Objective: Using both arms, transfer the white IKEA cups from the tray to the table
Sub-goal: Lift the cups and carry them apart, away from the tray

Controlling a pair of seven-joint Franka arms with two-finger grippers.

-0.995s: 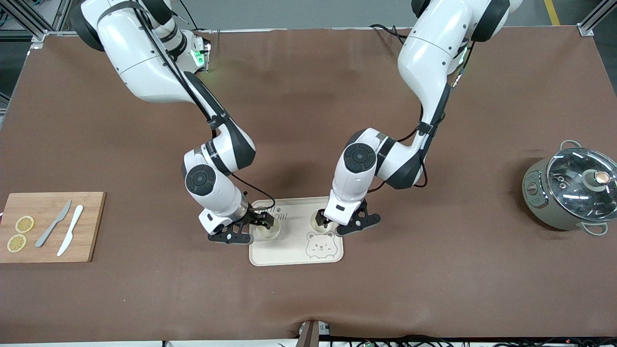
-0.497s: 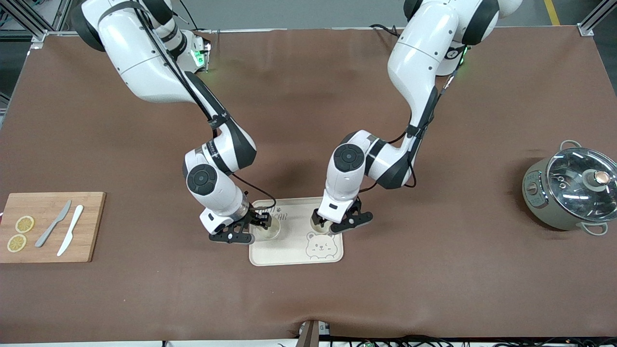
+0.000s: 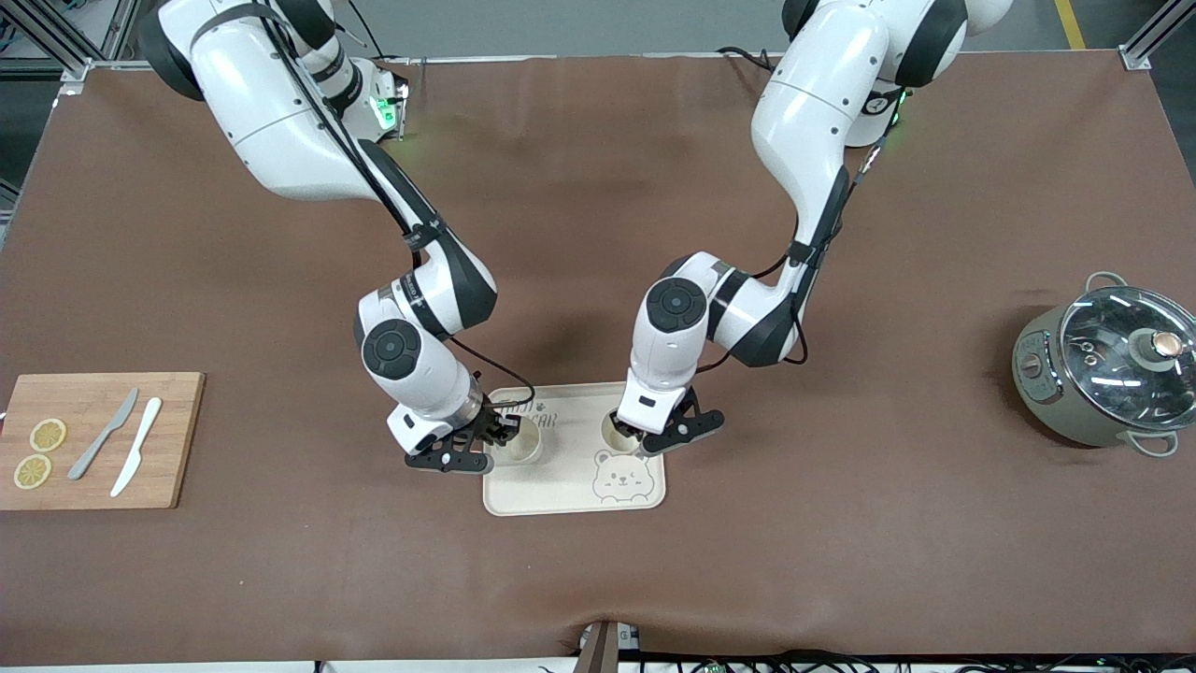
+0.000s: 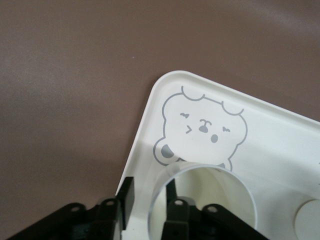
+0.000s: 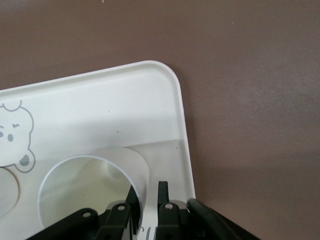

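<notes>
Two cream-white cups stand upright on the beige bear tray. One cup is at the tray's end toward the right arm, the other at the end toward the left arm. My right gripper straddles the first cup's wall, one finger inside and one outside, slightly open, as the right wrist view shows the gripper, cup and tray. My left gripper straddles the second cup's wall. In the left wrist view the gripper is open, its outer finger apart from the cup on the tray.
A wooden cutting board with two knives and two lemon slices lies at the right arm's end of the table. A grey pot with a glass lid stands at the left arm's end. Brown mat surrounds the tray.
The left arm lowered its hand a little and began closing its gripper on its cup's wall. The right hand began closing on its cup's wall.
</notes>
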